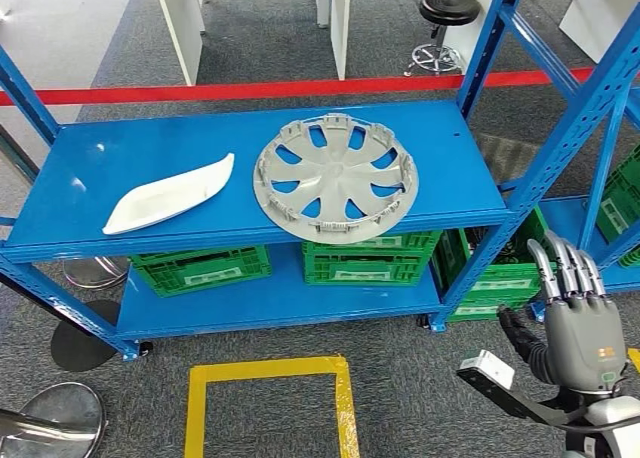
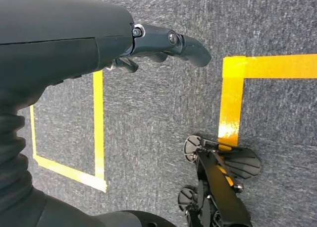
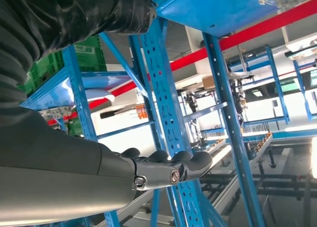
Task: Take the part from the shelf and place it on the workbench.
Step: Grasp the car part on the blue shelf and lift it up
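A silver wheel cover (image 1: 336, 178) lies flat on the top board of the blue shelf (image 1: 189, 143), toward its right half. A long white curved part (image 1: 169, 193) lies to its left on the same board. My right hand (image 1: 577, 313) is raised at the lower right, in front of the shelf's right post and below the top board; its fingers (image 3: 176, 167) are straight and apart with nothing in them. My left hand (image 2: 164, 43) hangs over the grey carpet, fingers extended and holding nothing.
Green crates (image 1: 370, 258) stand on the shelf's lower board. A yellow taped square (image 1: 268, 373) marks the carpet before the shelf. A red tape line (image 1: 249, 90), white table legs (image 1: 340, 18) and a black stool (image 1: 447, 13) lie beyond. A second blue rack (image 1: 604, 128) stands to the right.
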### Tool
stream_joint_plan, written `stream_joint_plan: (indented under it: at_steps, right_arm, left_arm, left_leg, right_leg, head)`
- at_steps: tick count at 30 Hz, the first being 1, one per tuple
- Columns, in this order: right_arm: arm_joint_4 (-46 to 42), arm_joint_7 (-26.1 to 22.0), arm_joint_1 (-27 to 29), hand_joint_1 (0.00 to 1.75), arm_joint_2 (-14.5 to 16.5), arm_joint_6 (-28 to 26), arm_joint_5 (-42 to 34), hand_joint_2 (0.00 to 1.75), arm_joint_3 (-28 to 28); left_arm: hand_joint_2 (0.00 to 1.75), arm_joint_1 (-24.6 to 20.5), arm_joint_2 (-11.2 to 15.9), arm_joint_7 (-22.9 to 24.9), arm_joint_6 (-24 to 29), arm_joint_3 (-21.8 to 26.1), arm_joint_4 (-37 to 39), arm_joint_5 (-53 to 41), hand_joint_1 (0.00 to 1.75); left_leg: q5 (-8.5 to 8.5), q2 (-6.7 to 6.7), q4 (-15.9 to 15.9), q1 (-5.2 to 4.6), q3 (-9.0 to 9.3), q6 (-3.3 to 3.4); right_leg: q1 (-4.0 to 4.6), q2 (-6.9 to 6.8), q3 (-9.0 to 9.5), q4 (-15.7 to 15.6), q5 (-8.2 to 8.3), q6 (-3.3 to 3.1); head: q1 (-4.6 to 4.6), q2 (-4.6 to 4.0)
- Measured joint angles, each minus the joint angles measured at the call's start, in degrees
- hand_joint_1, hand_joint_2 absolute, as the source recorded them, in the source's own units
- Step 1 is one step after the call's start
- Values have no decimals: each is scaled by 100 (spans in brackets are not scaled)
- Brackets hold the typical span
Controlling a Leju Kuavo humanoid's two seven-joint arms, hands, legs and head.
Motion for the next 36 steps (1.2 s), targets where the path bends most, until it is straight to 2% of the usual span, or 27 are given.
stream_joint_plan:
  at_steps: [4,7,8,9,11,12,13,14,16,17,18,19,21,23,24,26,27,28,29,30,31,32,33,34,36]
  right_arm:
    - [6,79,-44,0,0,80,134,175,33]
    - [14,138,-117,0,0,144,267,175,79]
    - [18,155,-141,0,0,150,298,175,92]
    - [24,170,-164,0,0,151,321,175,105]
    - [44,195,-196,0,0,147,353,175,140]
    - [56,209,-201,0,0,144,364,175,157]
    - [69,224,-201,0,0,141,369,175,176]
    - [80,242,-204,0,0,139,368,175,191]
    - [99,277,-216,0,0,139,358,175,219]
    - [107,291,-221,0,-1,138,352,175,232]
    - [113,301,-223,0,-1,137,347,175,243]
    - [118,308,-222,0,-2,136,343,175,253]
    - [124,316,-215,0,-2,133,335,175,263]
    - [127,319,-217,0,-2,132,332,175,269]
    - [127,319,-220,0,-2,131,332,175,273]
    - [127,319,-222,0,-2,131,322,175,283]
    - [131,319,-220,0,-2,131,314,175,288]
    - [135,322,-218,0,-2,129,304,175,293]
    - [139,327,-215,0,-2,127,297,175,299]
    - [143,331,-213,0,-2,123,290,175,305]
    - [144,335,-211,0,-2,118,285,175,309]
    - [145,340,-210,0,-2,113,281,175,313]
    - [145,344,-208,0,-2,106,276,175,315]
    - [146,349,-204,0,-3,99,272,175,318]
    - [146,358,-193,0,-4,89,266,175,327]
  left_arm:
    - [175,-1,17,125,-15,-6,0,-2,0]
    - [175,-11,30,193,-45,-31,0,-3,0]
    - [175,-15,28,205,-50,-38,0,-3,0]
    - [175,-18,27,220,-54,-43,0,-2,0]
    - [175,-16,21,264,-57,-46,0,-1,0]
    - [175,-14,21,291,-57,-48,0,-1,0]
    - [175,-14,20,320,-57,-50,0,-1,0]
    - [175,-13,20,352,-57,-56,0,-1,0]
    - [175,-10,17,427,-57,-78,1,-1,0]
    - [175,-11,20,460,-57,-90,1,0,0]
    - [175,-11,25,485,-57,-102,1,1,0]
    - [175,-9,29,507,-57,-112,1,1,0]
    - [175,-10,31,529,-57,-132,0,2,0]
    - [175,-17,31,537,-56,-144,0,2,0]
    - [175,-22,35,540,-55,-145,0,1,0]
    - [175,-23,41,552,-55,-149,0,-1,0]
    - [175,-17,42,558,-55,-152,0,-2,0]
    - [175,-8,41,561,-54,-156,0,-3,0]
    - [175,-2,40,560,-54,-162,0,-4,0]
    - [175,3,40,557,-53,-169,0,-5,0]
    - [175,5,44,554,-52,-176,0,-7,0]
    - [175,2,51,550,-49,-184,0,-9,0]
    - [175,-3,56,549,-41,-191,0,-11,0]
    - [175,-8,61,552,-28,-201,0,-13,0]
    - [175,-13,66,576,-2,-225,0,-12,0]
  left_leg:
    - [-21,-4,48,-27,-13,55]
    - [42,12,-86,-7,34,135]
    - [74,23,-158,4,64,169]
    - [98,35,-218,14,91,196]
    - [94,51,-238,-3,103,218]
    - [87,56,-233,-10,106,219]
    - [77,59,-225,-14,114,213]
    - [62,59,-211,-13,127,198]
    - [2,55,-154,-1,155,142]
    - [-40,52,-101,-8,153,102]
    - [-71,50,-60,-16,143,64]
    - [-90,49,-33,-26,132,31]
    - [-107,53,-16,-27,128,-8]
    - [-215,52,113,-12,92,-52]
    - [-345,50,340,-5,-10,-81]
    - [-679,48,1118,6,-404,-123]
    - [-786,48,1486,10,-611,-132]
    - [-788,48,1690,12,-745,-132]
    - [-671,48,1668,13,-773,-121]
    - [-454,47,1423,11,-695,-98]
    - [-195,43,1027,7,-544,-64]
    - [-15,36,654,-5,-384,-29]
    - [84,30,347,-16,-249,3]
    - [100,25,178,-29,-175,24]
    - [44,24,90,-42,-135,54]
  right_leg:
    - [-33,1,6,-36,28,45]
    - [-35,-6,-6,-29,7,83]
    - [-30,-16,-67,88,-76,81]
    - [-23,-28,-188,334,-215,74]
    - [-13,-41,-564,1086,-551,66]
    - [-12,-43,-728,1401,-643,71]
    - [-13,-45,-804,1529,-627,75]
    - [-14,-53,-763,1421,-498,77]
    - [-16,-91,-424,723,-128,73]
    - [-9,-105,-246,387,-25,55]
    - [-2,-114,-135,185,8,26]
    - [10,-110,-93,120,-26,-10]
    - [17,-90,-93,129,-37,-85]
    - [5,-85,-66,122,-49,-147]
    - [-3,-89,-47,116,-59,-177]
    - [3,-94,-26,116,-88,-221]
    - [8,-90,-17,116,-100,-233]
    - [12,-82,-3,116,-114,-238]
    - [16,-70,20,116,-129,-237]
    - [20,-57,53,116,-149,-232]
    - [22,-47,90,115,-173,-220]
    - [34,-39,115,113,-199,-198]
    - [40,-30,134,113,-221,-169]
    - [44,-25,138,109,-235,-136]
    - [37,-19,151,79,-244,-58]
  head:
    - [-4,0]
    - [1,0]
    - [14,0]
    - [37,0]
    - [81,0]
    - [93,0]
    - [97,0]
    - [100,0]
    - [112,0]
    - [128,0]
    - [137,0]
    - [142,0]
    - [139,0]
    - [123,0]
    - [107,0]
    - [74,0]
    - [70,0]
    - [68,0]
    - [67,0]
    - [67,0]
    - [64,0]
    - [64,0]
    - [62,0]
    - [62,0]
    - [59,0]
